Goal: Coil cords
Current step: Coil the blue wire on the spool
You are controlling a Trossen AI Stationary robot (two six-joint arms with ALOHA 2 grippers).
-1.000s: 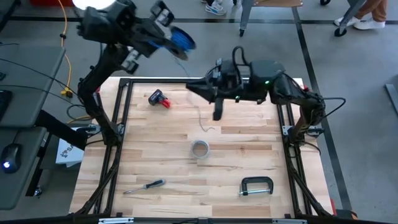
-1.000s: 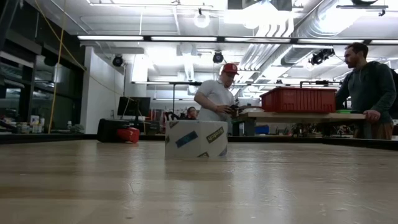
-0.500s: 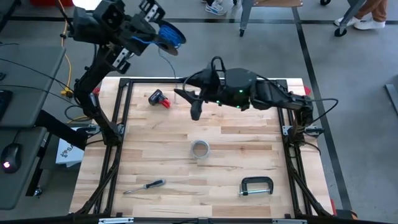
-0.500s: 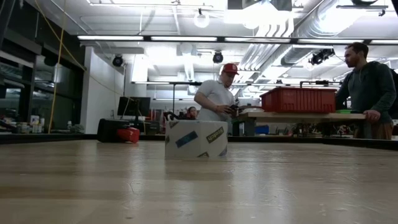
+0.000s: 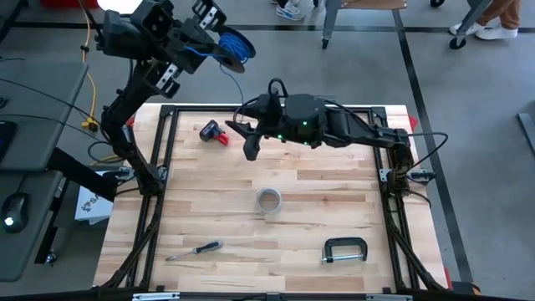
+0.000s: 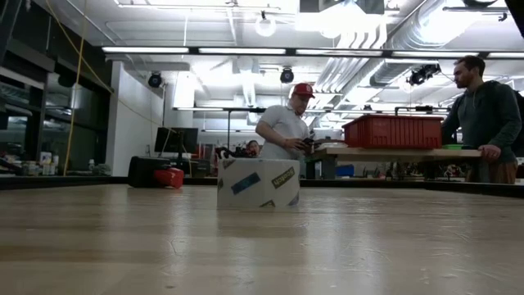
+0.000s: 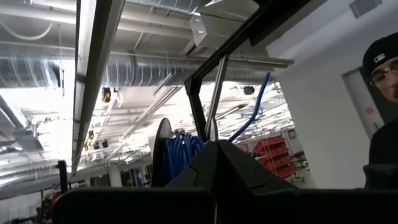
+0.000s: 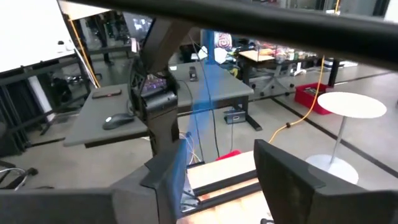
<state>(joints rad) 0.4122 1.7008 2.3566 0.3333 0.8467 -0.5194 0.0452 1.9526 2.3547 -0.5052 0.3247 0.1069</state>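
My left gripper (image 5: pixel 211 35) is raised beyond the table's far left corner, shut on a coil of blue cord (image 5: pixel 235 46). From the coil a loose blue strand (image 5: pixel 236 84) hangs down toward my right gripper (image 5: pixel 244 138). That gripper is open and about level over the far left part of the table. In the right wrist view the strand (image 8: pixel 207 81) runs down in front of the open fingers, close to one finger (image 8: pixel 171 177). I cannot tell whether it touches that finger. My left gripper has the coil's blue loops (image 7: pixel 181 151) at its shut fingertips (image 7: pixel 214 163), several strands together. The fingers slant upward. The coil is lifted clear of the table, and one strand (image 7: pixel 256 106) leads away from it.
A tape roll (image 5: pixel 268 201) lies mid-table. A red and black tool (image 5: pixel 214 132) is at the far left, with a screwdriver (image 5: pixel 194 249) and a C-clamp (image 5: pixel 344 249) near the front edge. Black frame rails (image 5: pixel 159 167) border the table. People stand beyond the far edge (image 6: pixel 483 115).
My right gripper has opened and let go of the strand. It has moved toward the table's left edge, sinking a little. The strand's tail that lay on the table no longer shows there.
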